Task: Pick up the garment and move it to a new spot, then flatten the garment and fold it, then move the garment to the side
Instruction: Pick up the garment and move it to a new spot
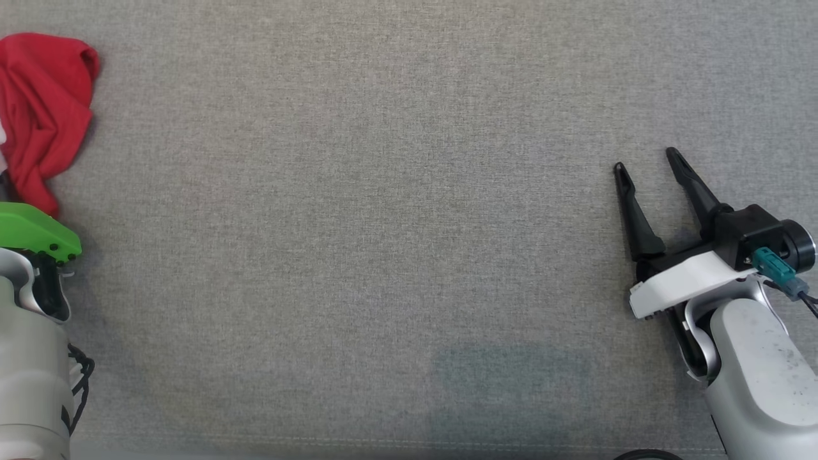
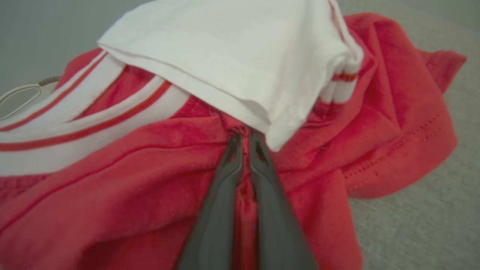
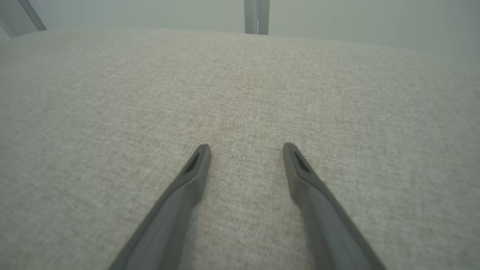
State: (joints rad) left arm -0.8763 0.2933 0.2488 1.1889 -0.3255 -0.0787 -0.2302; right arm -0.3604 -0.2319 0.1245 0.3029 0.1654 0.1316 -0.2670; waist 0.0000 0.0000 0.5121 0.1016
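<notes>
Broadly, a grey woven fabric surface point(image 1: 383, 223), finely textured, spans the head view, with a stitched seam along its near edge; the garment point(image 1: 38, 108) lies crumpled at the far left of this surface, cut off by the frame edge, so its full outline cannot be made out; in the left wrist view it is soft red knit, with a white ribbed band point(image 2: 75, 127) carrying 2 thin red stripes and a smooth white hemmed panel point(image 2: 232, 56) draped on top; the right forearm point(image 1: 760, 364), pale and rounded, enters at lower right, well apart from the garment; a glossy green cover point(image 1: 35, 230) caps the left wrist at lower left, hiding that arm's fingers in the head view; the left gripper point(image 2: 244, 140) is closed, its 2 dark tapered fingers pinching a fold of red cloth; the right gripper point(image 1: 645, 160) is spread wide over bare fabric, holding nothing; a teal connector point(image 1: 773, 265) sits on its housing; a pale looped object point(image 2: 22, 93) at the left wrist view's edge is too blurred to identify.
</notes>
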